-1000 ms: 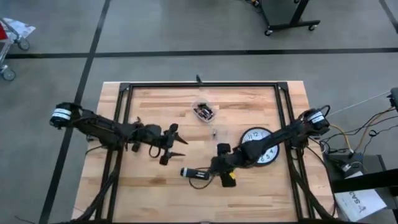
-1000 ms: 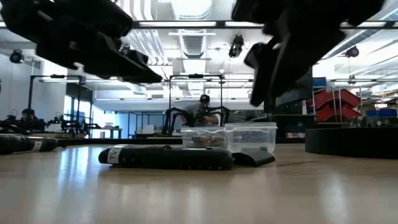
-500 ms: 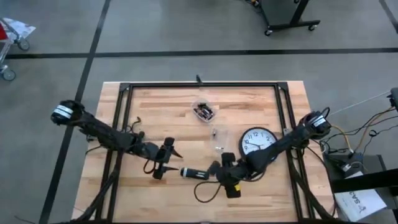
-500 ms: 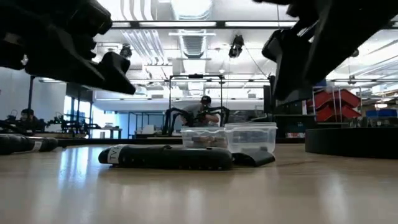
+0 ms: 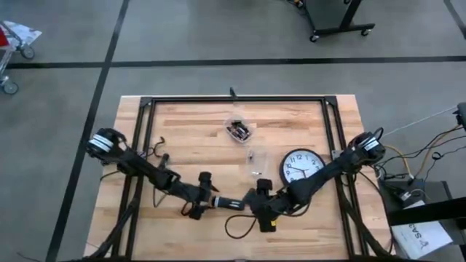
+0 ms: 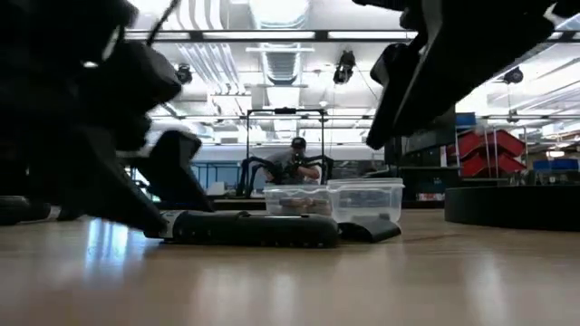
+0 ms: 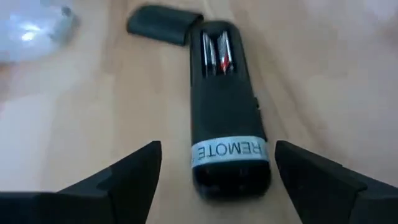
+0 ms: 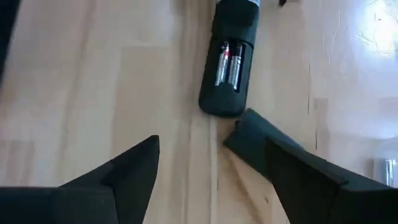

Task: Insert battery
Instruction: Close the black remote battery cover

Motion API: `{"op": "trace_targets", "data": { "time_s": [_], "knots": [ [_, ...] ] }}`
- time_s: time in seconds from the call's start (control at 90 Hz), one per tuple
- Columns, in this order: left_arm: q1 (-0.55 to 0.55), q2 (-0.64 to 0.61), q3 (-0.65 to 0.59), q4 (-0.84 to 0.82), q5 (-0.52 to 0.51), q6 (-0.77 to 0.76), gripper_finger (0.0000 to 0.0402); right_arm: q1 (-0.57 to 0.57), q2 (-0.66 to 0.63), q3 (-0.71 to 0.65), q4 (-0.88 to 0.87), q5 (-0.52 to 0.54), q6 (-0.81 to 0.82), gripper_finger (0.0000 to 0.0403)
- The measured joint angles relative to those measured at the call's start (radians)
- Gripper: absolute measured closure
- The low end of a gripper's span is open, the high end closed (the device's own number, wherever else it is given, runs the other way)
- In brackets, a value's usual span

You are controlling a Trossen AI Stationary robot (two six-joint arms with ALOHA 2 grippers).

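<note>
We log a black plastic remote control [image 7: 228, 118] lying flat on the wooden counter [image 5: 182, 131], two batteries [image 7: 215, 53] seated, detached black cover [image 7: 163, 25] beside. Left end effector [image 7: 217, 180] spread wide, straddling its labelled end; right end effector [image 8: 211, 168] apart, empty, near the cover.

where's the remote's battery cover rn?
In the left wrist view the battery cover lies flat on the table beside the remote, just off its open compartment end and detached, batteries visible inside.
</note>
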Motion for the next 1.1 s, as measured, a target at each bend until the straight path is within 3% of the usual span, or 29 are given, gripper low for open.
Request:
{"op": "trace_targets", "data": {
  "time_s": [0.211, 0.311, 0.456, 0.6, 0.722, 0.989, 1.1],
  "knots": [
    [-0.001, 0.093, 0.024, 0.054, -0.016, -0.095, 0.0123, 0.0, 0.0, 0.003, 0.023, 0.003, 0.003, 0.0148],
    [-0.001, 0.098, 0.014, 0.069, -0.014, -0.122, 0.0157, 0.0, 0.0, 0.006, 0.024, 0.003, 0.01, 0.0157],
    [-0.001, 0.099, 0.001, 0.07, -0.014, -0.158, 0.0242, -0.027, 0.0, 0.018, 0.023, 0.002, 0.104, 0.0173],
    [0.007, 0.084, -0.02, 0.071, -0.015, -0.16, 0.0245, -0.056, 0.0, 0.021, 0.019, 0.009, -0.016, 0.0193],
    [0.03, 0.014, -0.069, 0.056, -0.012, -0.162, 0.0245, -0.086, 0.0, 0.019, -0.01, -0.014, -0.113, 0.0206],
    [0.109, -0.232, -0.19, -0.16, -0.067, -0.165, 0.0245, -0.197, 0.0, 0.018, 0.001, -0.137, -0.307, 0.0214],
    [0.15, -0.325, -0.223, -0.238, -0.074, -0.164, 0.0245, -0.241, 0.0, 0.018, 0.028, -0.139, -0.381, 0.0207]
  ]
}}
